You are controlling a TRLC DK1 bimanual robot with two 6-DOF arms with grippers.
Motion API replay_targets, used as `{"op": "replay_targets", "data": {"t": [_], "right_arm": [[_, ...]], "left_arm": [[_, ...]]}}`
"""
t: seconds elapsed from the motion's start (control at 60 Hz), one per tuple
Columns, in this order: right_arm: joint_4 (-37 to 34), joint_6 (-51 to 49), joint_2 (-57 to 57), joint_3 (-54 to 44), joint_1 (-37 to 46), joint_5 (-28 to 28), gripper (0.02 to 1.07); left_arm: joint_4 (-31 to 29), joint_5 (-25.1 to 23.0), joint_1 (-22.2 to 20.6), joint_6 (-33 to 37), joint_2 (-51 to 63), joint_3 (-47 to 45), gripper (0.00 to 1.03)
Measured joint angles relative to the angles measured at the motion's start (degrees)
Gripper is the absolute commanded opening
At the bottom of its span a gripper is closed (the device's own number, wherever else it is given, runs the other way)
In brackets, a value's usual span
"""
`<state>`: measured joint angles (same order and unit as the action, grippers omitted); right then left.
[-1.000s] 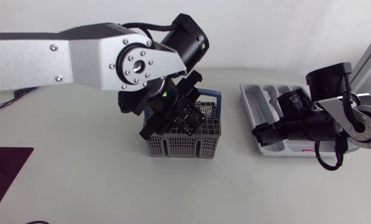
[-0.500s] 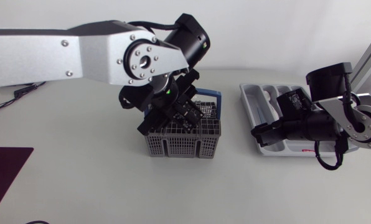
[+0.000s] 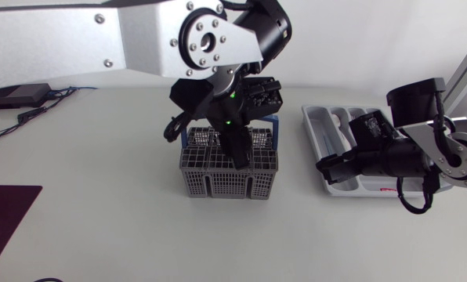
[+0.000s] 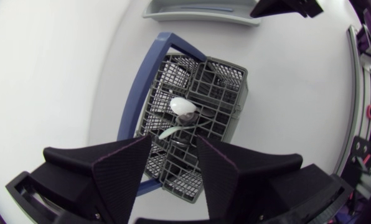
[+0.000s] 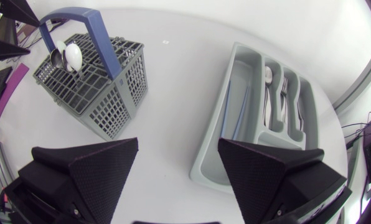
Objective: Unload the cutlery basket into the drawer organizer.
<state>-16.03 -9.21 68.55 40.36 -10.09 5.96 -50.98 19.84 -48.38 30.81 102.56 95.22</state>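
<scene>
Grey mesh cutlery basket (image 3: 229, 178) with a blue handle (image 4: 139, 93) stands mid-table, holding spoons (image 4: 184, 107). The left gripper (image 4: 173, 146) hangs above it, released and empty, and its arm hides the basket's far side. The drawer organizer (image 5: 235, 124) lies right, with the right gripper (image 5: 178, 146) spread empty at its near end. A dark mat (image 3: 6, 211) lies near left.

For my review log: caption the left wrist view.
Left gripper, open, over the grey cutlery basket with a white spoon inside.

No print can be read; the red sticker (image 3: 389, 189) on the drawer organizer (image 3: 316, 129) is too small.
</scene>
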Motion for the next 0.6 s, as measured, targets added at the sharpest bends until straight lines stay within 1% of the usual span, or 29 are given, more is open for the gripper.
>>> {"op": "replay_targets", "data": {"t": [0.067,0.15,0.183,0.2,0.283,0.367,0.417,0.567,0.6], "right_arm": [[0.0,0.0,-0.8,0.0,0.0,0.0,0.95],[0.0,0.0,-1.6,0.0,0.0,0.0,0.95],[0.0,0.0,-1.9,0.0,0.0,0.0,0.95],[0.0,0.0,-2.1,0.0,0.0,0.0,0.95],[0.0,0.0,-2.4,-0.2,0.0,0.0,0.95],[-0.1,0.0,-2.4,-0.3,-0.1,0.0,0.95],[-0.1,0.0,-2.5,-0.3,-0.1,0.0,0.95],[-0.1,0.0,-2.7,-0.3,-0.1,0.0,0.95],[-0.1,0.0,-2.7,-0.3,-0.1,0.0,0.95]], "left_arm": [[-0.2,-1.1,0.6,-5.7,0.8,0.2,0.64],[-0.6,-7.8,3.1,-13.2,2.3,1.0,0.64],[-1.1,-9.2,4.0,-15.0,2.6,1.2,0.64],[-2.5,-11.0,5.6,-18.0,3.2,1.8,0.64],[-3.1,-12.3,8.0,-22.4,3.4,2.0,0.63],[-3.2,-12.3,9.0,-26.2,3.4,2.0,0.63],[-3.2,-10.9,8.9,-28.3,3.4,2.0,0.63],[-4.2,-3.2,7.2,-36.3,3.5,2.0,0.63],[-4.7,-0.5,6.2,-38.1,3.8,2.0,0.63]]}}
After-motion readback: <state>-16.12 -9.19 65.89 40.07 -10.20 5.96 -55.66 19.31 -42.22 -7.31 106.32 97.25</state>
